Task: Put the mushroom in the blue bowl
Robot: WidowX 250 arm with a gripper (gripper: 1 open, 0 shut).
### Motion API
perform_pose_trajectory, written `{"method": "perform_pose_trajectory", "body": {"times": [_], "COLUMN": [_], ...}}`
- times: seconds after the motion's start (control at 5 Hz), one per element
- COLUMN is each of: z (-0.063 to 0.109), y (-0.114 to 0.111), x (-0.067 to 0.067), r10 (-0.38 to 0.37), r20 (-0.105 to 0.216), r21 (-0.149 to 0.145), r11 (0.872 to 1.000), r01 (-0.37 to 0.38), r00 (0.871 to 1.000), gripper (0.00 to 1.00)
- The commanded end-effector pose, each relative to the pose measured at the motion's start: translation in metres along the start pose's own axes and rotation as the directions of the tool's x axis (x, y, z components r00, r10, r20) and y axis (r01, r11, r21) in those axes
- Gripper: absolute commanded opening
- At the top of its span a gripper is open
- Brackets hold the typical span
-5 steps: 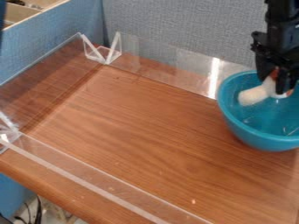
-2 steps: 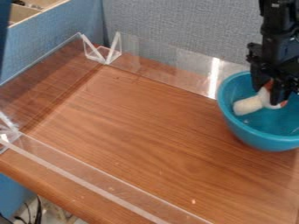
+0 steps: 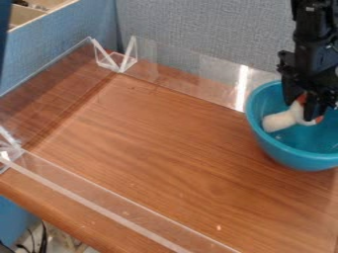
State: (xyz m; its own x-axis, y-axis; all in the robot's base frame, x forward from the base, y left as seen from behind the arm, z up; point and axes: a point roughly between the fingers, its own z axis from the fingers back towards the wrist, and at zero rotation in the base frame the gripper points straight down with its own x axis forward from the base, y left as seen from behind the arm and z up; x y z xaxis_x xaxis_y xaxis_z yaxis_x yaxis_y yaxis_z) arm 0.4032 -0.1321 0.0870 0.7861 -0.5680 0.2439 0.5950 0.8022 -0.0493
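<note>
The blue bowl (image 3: 283, 152) stands at the right edge of the wooden table, partly cut off by the frame. My black gripper (image 3: 313, 111) reaches down from above into the bowl. The cream-white mushroom (image 3: 279, 122) sticks out to the left from between the fingertips, low inside the bowl near its left wall. The jaws look shut on the mushroom's right end. Whether the mushroom touches the bowl's floor is hard to tell.
The wooden tabletop (image 3: 145, 148) is fenced by low clear acrylic walls (image 3: 53, 77), with a clear bracket (image 3: 117, 54) at the back corner. A blue-grey partition (image 3: 199, 30) stands behind. A cardboard box (image 3: 40, 15) sits at the back left.
The gripper has moved down and slightly left into the bowl, carrying the mushroom lower. Over the last half second nothing has visibly moved.
</note>
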Motion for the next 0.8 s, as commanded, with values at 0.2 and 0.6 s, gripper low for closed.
{"method": "perform_pose_trajectory", "body": {"times": [0.2, 0.6], "z": [0.0377, 0.0337], "y": [0.0046, 0.0064], "x": [0.0092, 0.0082], "r10": [-0.01, -0.004], "r20": [0.097, 0.096], "r21": [0.032, 0.025], "r11": [0.999, 1.0], "r01": [0.007, 0.002], "r00": [0.995, 0.995], "gripper": [0.0, 0.0]}}
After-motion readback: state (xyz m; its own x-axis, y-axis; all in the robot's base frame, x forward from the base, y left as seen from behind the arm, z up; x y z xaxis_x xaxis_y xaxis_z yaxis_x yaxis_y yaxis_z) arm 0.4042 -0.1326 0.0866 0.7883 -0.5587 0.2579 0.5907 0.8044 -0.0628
